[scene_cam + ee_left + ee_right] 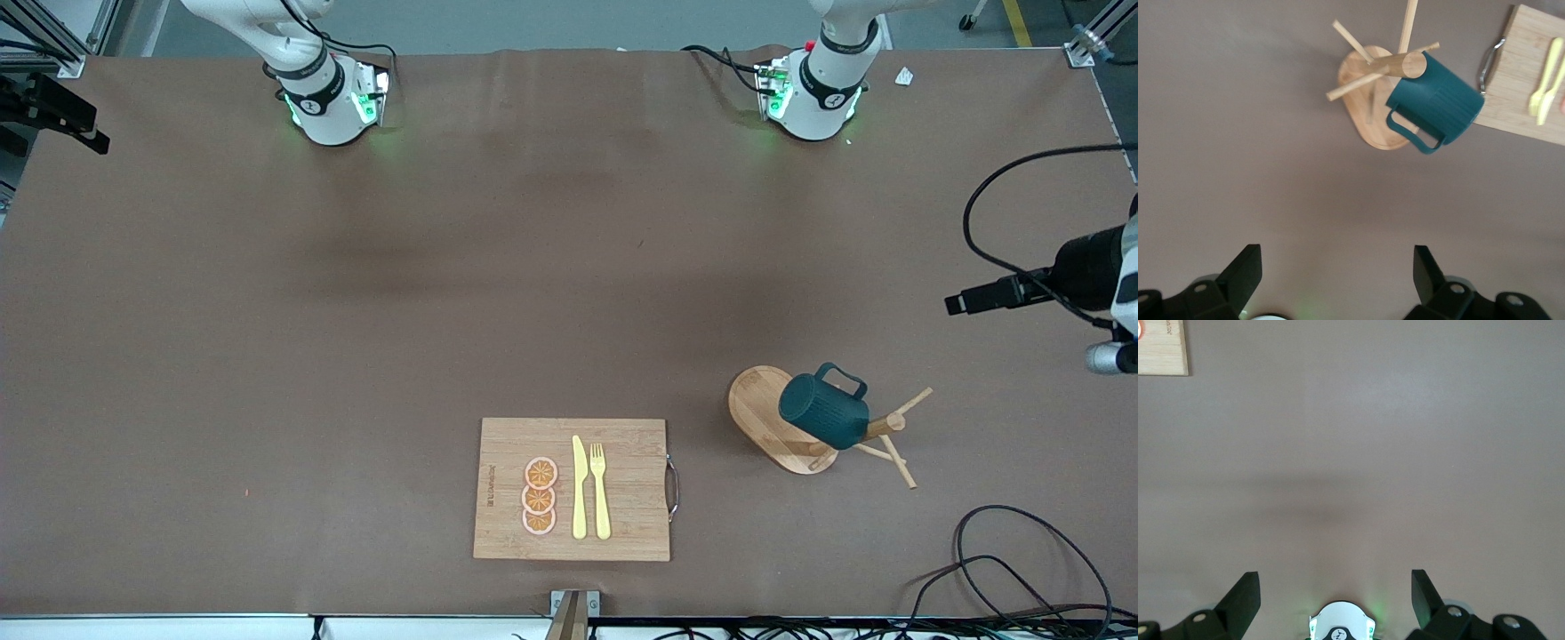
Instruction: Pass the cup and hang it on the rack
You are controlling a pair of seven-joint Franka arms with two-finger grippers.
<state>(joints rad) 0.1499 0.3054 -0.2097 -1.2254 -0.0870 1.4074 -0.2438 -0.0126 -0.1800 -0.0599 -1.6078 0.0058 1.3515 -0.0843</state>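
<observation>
The dark teal ribbed cup (825,411) (1441,103) hangs tilted on the light wooden rack (756,404) (1375,133), up against its post among the pegs. The cup's loop handle sticks out with no peg through it. The rack stands toward the left arm's end of the table, in the part nearer the front camera. My left gripper (1337,267) is open and empty, high over bare table, well away from the rack. My right gripper (1335,587) is open and empty too, above its own arm's base. Both hands show in the front view.
A bamboo cutting board (622,480) (1518,87) (1161,350) lies beside the rack near the front edge, carrying a yellow knife (579,487), a yellow fork (600,489) and orange slices (540,498). Black cables (1022,569) and a camera (1058,276) sit at the left arm's end.
</observation>
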